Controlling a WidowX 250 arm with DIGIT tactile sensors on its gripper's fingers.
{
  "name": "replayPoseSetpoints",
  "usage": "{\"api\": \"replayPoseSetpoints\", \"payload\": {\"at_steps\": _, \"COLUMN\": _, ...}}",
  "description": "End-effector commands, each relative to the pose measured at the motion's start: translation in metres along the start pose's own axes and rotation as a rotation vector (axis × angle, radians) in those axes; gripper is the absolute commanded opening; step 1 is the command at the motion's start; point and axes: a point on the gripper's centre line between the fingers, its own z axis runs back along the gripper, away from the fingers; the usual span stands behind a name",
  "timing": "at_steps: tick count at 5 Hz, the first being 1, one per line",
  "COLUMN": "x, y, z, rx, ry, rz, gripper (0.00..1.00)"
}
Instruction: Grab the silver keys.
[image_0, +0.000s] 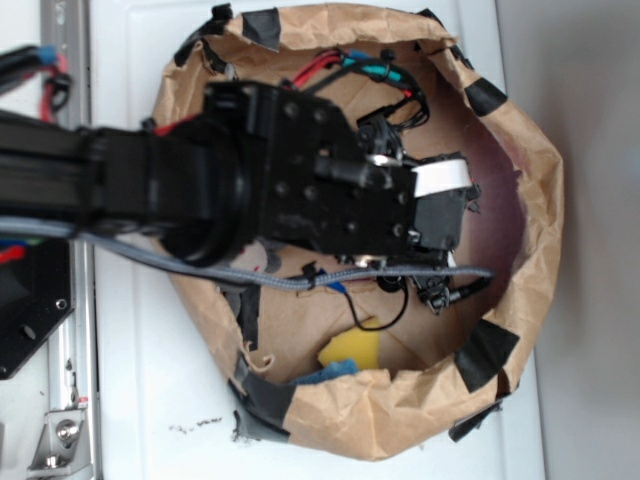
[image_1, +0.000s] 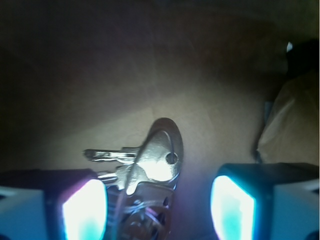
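Observation:
The silver keys (image_1: 152, 165) lie on the brown paper floor of the bag, a shiny bunch with one large rounded key head on top and blades pointing left. In the wrist view my gripper (image_1: 157, 207) stands open right over them, its two glowing pads (image_1: 82, 210) wide apart; the keys sit between the pads, nearer the left one, with a gap to the right pad. In the exterior view the black arm and gripper (image_0: 440, 215) reach down into the bag and hide the keys.
A crumpled brown paper bag (image_0: 520, 160) with black tape patches walls in the work area. Inside lie a yellow object (image_0: 352, 348) with something blue beside it, and red and black cables (image_0: 380, 70) at the top. A grey cable (image_0: 300, 280) trails across.

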Motion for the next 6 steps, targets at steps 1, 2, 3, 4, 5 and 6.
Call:
{"api": "replayPoseSetpoints", "payload": {"at_steps": 1, "x": 0.015, "y": -0.007, "z": 0.007, "rx": -0.003, "ry": -0.061, "rz": 0.000, "gripper": 0.00}}
{"api": "replayPoseSetpoints", "payload": {"at_steps": 2, "x": 0.015, "y": -0.007, "z": 0.006, "rx": 0.010, "ry": -0.070, "rz": -0.003, "gripper": 0.00}}
{"api": "replayPoseSetpoints", "payload": {"at_steps": 3, "x": 0.015, "y": -0.007, "z": 0.010, "rx": 0.004, "ry": -0.052, "rz": -0.003, "gripper": 0.00}}
{"api": "replayPoseSetpoints", "payload": {"at_steps": 4, "x": 0.016, "y": -0.002, "z": 0.036, "rx": -0.019, "ry": 0.021, "rz": -0.013, "gripper": 0.00}}
{"api": "replayPoseSetpoints", "payload": {"at_steps": 5, "x": 0.016, "y": 0.008, "z": 0.077, "rx": -0.146, "ry": 0.179, "rz": -0.052, "gripper": 0.00}}
{"api": "replayPoseSetpoints", "payload": {"at_steps": 6, "x": 0.012, "y": 0.034, "z": 0.128, "rx": -0.391, "ry": 0.157, "rz": -0.122, "gripper": 0.00}}
